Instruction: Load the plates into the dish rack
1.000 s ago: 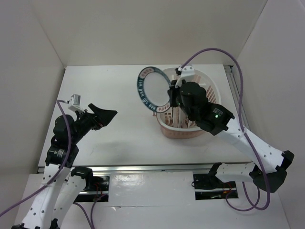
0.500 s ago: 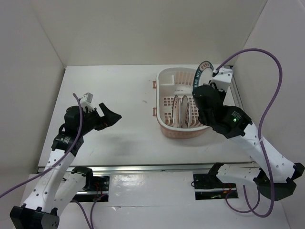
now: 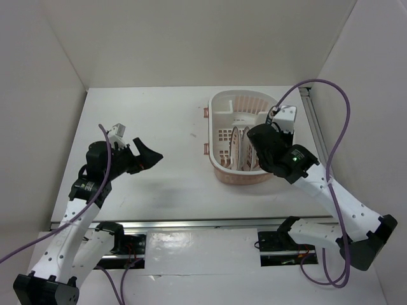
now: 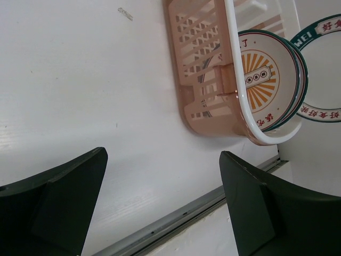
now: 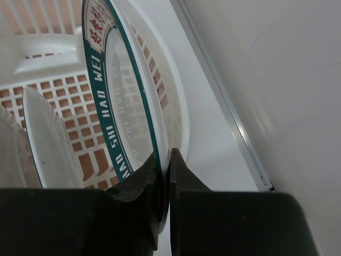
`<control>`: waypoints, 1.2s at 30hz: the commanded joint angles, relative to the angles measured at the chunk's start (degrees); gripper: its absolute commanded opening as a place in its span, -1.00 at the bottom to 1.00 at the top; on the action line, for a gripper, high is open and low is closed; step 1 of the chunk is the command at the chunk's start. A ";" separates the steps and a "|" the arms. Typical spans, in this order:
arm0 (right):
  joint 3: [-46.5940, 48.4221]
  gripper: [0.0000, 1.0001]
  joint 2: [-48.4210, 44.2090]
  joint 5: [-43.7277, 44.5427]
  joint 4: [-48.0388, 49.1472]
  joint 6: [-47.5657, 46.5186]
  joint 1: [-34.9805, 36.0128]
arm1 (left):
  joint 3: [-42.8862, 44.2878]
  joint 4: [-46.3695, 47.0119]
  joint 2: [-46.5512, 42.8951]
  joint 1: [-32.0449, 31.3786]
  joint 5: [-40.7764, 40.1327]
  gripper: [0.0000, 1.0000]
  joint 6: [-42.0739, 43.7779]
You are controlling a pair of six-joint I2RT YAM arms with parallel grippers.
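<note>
The pale pink dish rack [image 3: 219, 114] stands at the back right of the table. Two plates [image 3: 238, 150] stand on edge inside it; the left wrist view shows the orange sunburst plate [image 4: 260, 80] facing me. My right gripper [image 5: 164, 158] is shut on the rim of the dark green lettered plate [image 5: 120, 101], held upright over the rack's right side, beside a standing plate [image 5: 47, 143]. In the top view the right gripper [image 3: 259, 143] hides that plate. My left gripper [image 3: 145, 156] hangs open and empty over the bare table left of the rack.
White walls close in the table at the back and both sides. A metal rail [image 3: 191, 222] runs along the near edge. The rack's right wall [image 5: 171, 101] lies close to the table's right edge rail [image 5: 224, 101].
The right arm carried the lettered plate from the rack's left rim across to its right side, turned it edge-on and lowered it. The left gripper sank a little and opened slightly wider.
</note>
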 commanded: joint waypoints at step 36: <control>-9.39 -1.00 5.17 -7.52 11.43 1.99 -4.41 | 0.66 0.77 -1.85 -0.21 -0.50 1.00 1.38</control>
